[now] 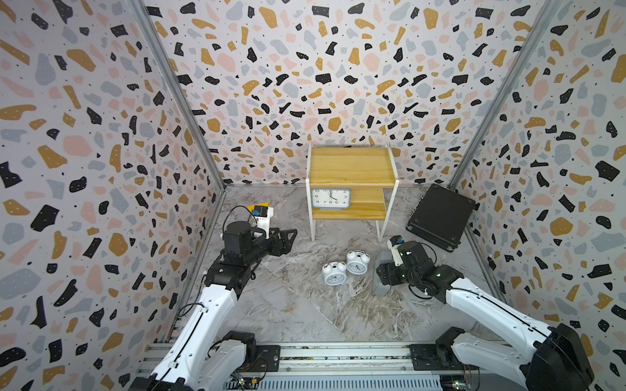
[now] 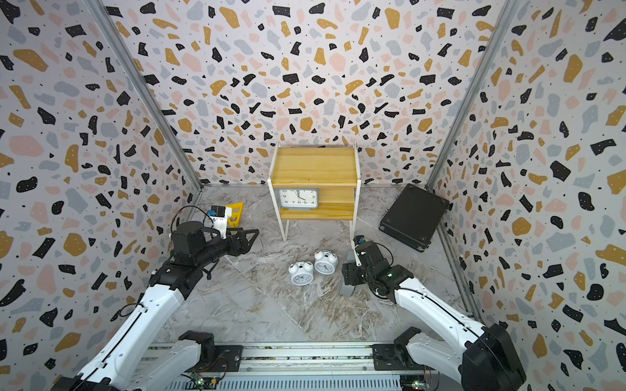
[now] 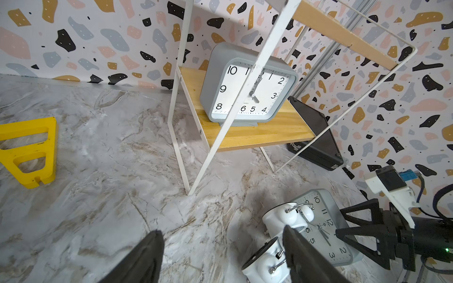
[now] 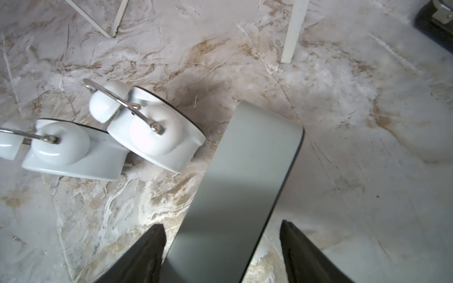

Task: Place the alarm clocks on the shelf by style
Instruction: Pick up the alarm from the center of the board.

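The right jaws stood wide astride the grey clock, gripping nothing yet; it stood on the desk, right of centre in both top views. Closing squarely across its case, clear of the twin-bell clocks, seemed best. The left jaws hung open, empty.

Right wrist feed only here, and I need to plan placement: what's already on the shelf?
Observer: One grey rectangular clock stands upright on the lower board of the shelf.
Operator: And the top board?
Observer: The top board is bare in both top views.
Operator: Left gripper busy?
Observer: No, the left gripper is open and empty, pointing toward the shelf.
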You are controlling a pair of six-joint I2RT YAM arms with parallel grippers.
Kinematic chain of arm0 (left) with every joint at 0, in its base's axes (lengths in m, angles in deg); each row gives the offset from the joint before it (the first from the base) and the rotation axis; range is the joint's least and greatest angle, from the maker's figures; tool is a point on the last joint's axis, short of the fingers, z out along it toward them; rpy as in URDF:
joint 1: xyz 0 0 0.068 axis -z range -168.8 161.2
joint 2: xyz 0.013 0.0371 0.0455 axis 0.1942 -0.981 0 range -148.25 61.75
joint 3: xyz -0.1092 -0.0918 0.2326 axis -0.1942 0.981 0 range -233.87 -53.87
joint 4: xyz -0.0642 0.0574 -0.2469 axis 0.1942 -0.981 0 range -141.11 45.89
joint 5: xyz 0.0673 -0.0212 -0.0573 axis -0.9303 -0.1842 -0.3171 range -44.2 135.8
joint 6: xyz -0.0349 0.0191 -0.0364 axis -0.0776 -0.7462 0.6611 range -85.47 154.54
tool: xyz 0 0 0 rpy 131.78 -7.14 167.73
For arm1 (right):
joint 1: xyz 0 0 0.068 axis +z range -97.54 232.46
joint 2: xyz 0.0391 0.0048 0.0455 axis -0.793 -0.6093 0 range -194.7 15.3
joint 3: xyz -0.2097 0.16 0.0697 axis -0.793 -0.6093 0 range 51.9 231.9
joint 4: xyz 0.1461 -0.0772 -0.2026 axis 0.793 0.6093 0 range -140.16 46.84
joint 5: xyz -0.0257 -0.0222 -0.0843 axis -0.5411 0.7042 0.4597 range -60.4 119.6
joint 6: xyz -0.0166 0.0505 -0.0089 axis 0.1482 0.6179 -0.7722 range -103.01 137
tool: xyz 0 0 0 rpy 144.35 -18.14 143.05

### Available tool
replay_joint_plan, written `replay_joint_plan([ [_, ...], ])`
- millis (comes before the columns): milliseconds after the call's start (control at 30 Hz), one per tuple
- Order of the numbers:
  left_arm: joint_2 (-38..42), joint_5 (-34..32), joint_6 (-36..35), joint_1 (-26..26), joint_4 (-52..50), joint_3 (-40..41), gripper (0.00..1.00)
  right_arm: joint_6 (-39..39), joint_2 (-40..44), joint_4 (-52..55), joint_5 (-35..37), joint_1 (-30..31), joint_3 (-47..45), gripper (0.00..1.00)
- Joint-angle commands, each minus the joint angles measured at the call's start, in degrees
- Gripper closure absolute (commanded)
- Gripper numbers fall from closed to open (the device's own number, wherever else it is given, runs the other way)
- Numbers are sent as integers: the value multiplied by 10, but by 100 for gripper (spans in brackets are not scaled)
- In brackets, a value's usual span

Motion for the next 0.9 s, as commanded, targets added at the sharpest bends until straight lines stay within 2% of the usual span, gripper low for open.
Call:
replay_joint_plan([
  [0,2,9,-10,3,12,-1,20,0,-5,11,21,5,18,22],
  [133,0,10,-11,3,13,0,20,4,-19,11,30,7,17,27],
  [533,-3,16,-11,3,13,1,21,-29,0,48,52,10,31,67],
  [733,-4,41,-11,3,25,4,21,-63,37,72,61,10,44,75],
  [867,-6,51,-11,5,34,4,22,-79,65,86,77,9,52,76],
])
